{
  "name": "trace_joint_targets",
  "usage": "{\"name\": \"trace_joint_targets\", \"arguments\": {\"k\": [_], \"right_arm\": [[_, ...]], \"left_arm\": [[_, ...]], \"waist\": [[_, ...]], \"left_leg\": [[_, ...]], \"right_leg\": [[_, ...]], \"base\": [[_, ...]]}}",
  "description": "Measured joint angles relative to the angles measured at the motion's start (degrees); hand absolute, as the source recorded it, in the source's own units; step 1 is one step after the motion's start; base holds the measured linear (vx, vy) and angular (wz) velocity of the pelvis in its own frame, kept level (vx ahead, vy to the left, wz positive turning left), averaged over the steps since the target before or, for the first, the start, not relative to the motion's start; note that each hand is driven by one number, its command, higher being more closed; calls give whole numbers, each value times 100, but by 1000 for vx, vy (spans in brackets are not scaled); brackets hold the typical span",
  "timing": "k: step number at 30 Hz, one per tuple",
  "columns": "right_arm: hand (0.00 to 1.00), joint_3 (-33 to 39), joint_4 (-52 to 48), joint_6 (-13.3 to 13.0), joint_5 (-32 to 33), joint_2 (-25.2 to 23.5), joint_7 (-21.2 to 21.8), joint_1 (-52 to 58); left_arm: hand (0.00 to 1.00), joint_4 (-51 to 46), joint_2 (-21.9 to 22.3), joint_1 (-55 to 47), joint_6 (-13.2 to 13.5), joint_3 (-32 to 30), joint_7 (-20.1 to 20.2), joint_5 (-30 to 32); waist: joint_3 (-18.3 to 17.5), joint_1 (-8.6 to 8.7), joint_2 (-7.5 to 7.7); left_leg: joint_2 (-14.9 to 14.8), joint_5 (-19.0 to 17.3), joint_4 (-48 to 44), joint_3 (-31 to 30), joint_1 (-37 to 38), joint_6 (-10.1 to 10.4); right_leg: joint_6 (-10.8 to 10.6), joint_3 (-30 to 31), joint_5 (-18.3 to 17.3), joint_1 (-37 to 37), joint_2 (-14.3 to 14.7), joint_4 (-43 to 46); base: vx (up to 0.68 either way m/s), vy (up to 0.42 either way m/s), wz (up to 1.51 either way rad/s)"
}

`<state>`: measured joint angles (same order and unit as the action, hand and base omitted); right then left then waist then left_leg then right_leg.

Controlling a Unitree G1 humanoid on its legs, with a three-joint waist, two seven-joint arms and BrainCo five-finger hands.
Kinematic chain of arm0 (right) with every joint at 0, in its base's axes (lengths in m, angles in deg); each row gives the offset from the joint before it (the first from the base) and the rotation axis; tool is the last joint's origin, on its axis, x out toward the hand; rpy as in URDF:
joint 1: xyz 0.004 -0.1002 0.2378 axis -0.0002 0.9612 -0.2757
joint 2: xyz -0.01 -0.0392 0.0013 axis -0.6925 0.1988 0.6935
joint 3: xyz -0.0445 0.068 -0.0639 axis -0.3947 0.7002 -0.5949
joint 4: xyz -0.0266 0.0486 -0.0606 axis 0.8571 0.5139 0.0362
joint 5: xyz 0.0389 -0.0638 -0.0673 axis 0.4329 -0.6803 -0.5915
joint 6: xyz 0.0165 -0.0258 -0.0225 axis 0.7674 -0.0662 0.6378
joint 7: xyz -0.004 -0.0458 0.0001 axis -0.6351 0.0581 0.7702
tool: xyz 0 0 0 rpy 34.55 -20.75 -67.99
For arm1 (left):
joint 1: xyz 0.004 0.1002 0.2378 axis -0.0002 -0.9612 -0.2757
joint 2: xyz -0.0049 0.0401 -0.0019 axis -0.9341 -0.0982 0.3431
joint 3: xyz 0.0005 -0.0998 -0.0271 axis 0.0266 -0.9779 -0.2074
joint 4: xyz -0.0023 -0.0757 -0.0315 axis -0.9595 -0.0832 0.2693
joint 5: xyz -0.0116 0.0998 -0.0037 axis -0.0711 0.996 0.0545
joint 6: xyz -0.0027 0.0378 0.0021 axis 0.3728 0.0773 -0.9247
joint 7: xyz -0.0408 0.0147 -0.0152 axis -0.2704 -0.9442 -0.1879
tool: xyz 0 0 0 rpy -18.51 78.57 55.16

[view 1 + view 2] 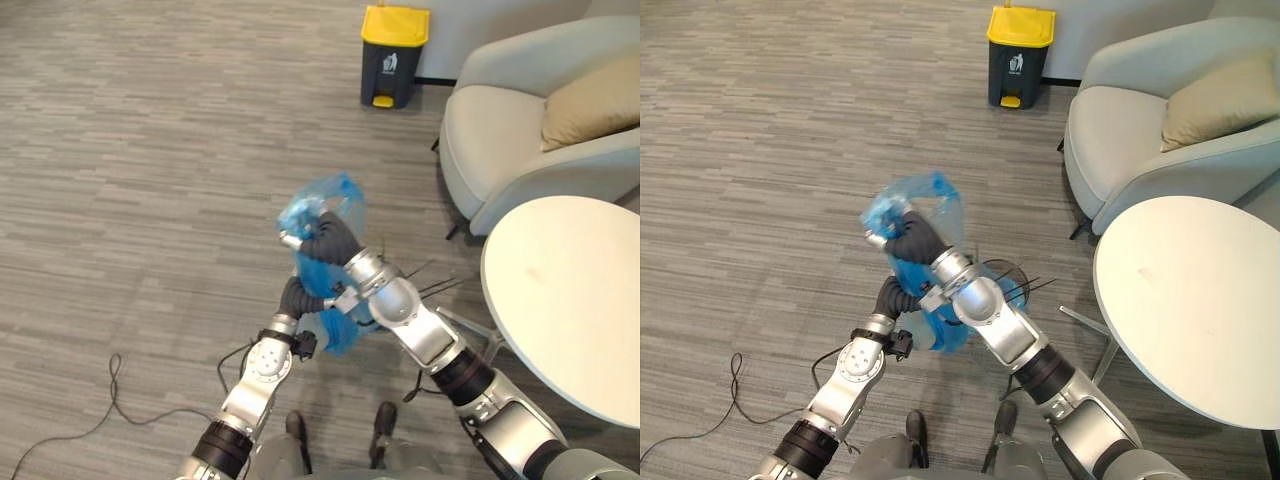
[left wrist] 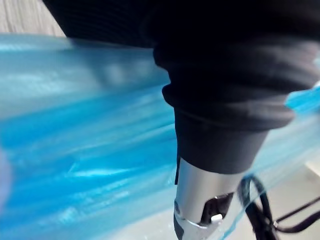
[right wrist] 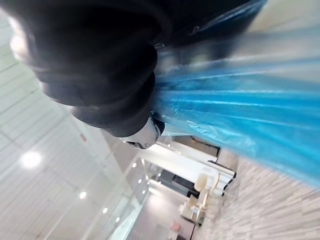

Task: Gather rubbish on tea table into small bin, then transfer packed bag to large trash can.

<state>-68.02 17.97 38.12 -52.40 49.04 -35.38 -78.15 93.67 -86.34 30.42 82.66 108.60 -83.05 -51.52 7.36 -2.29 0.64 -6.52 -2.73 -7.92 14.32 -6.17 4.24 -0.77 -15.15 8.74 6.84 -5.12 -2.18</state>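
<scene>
Left of the blue bag (image 1: 338, 200), the left hand (image 1: 297, 296) comes up from the lower left, its dark ribbed cover against the bag's lower part. I cannot tell if the hand grips or lies flat. The blue bag is up in the air over the grey plank floor (image 1: 130, 180). It is crumpled and translucent, running from a bunched top down to a looser end between the two arms; contents cannot be made out. In both wrist views its blue film shows as a creased sheet right against the dark covers. The right hand (image 1: 326, 241) sits at the upper part of the bag, its arm coming in from the lower right and crossing over the left hand. The bag is wrapped round it, and it pinches the plastic. Beyond the bag and slightly right, well apart, a dark trash can (image 1: 394, 60) with a yellow lid stands upright on the floor, lid down. Right of the bag is a pale armchair (image 1: 490, 140), with a beige cushion (image 1: 590, 105) leaning against its back. Further right of the bag, nearer the robot, is a round white table (image 1: 570, 300)
</scene>
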Motion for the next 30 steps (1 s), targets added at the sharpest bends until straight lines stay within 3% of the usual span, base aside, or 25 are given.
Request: {"name": "trace_joint_targets", "arguments": {"k": [5, 6, 11, 21, 22, 30], "right_arm": [[100, -362, 0, 171, 45, 5, 121, -55], [100, -459, 0, 224, 72, 22, 194, -151], [100, -647, 2, 386, 264, 100, 319, -498], [100, -935, 39, 402, 279, 118, 339, -686], [0, -940, 51, 402, 277, 117, 339, -686], [0, -848, 88, 298, -57, 57, 341, -227]], "left_arm": [[0, 492, -22, 287, 2, -20, -160, 106], [100, 573, -52, 287, 6, -23, -239, 253], [100, 728, -182, 293, -2, -21, -348, 614], [100, 798, -178, 293, -3, 88, -351, 727], [100, 797, -177, 292, -3, 112, -351, 726], [100, 764, 9, 162, -161, 169, -344, 378]], "waist": [[-122, -6, 31], [-132, -8, 46], [-143, -16, 65], [-203, -22, 130], [-203, -22, 129], [-297, -1, 83]], "left_leg": [[-57, -2, 14, 51, 124, 5], [-75, 6, 35, 106, 167, 18], [-119, 44, 125, 173, 269, 77], [-171, 86, 177, 157, 307, 138], [-170, 86, 179, 154, 310, 138], [-157, 78, 235, 143, 427, 133]], "right_leg": [[31, 107, 25, -108, 86, -50], [52, 163, 47, -122, 108, -100], [94, 273, 89, -145, 186, -144], [126, 282, 122, -174, 303, -218], [125, 281, 123, -180, 303, -222], [88, 308, 142, -335, 305, -345]], "base": [[-50, -6, -11], [-59, -12, -20], [-34, -2, -13], [3, 8, -1], [10, 46, 2], [6, 49, 0]]}}
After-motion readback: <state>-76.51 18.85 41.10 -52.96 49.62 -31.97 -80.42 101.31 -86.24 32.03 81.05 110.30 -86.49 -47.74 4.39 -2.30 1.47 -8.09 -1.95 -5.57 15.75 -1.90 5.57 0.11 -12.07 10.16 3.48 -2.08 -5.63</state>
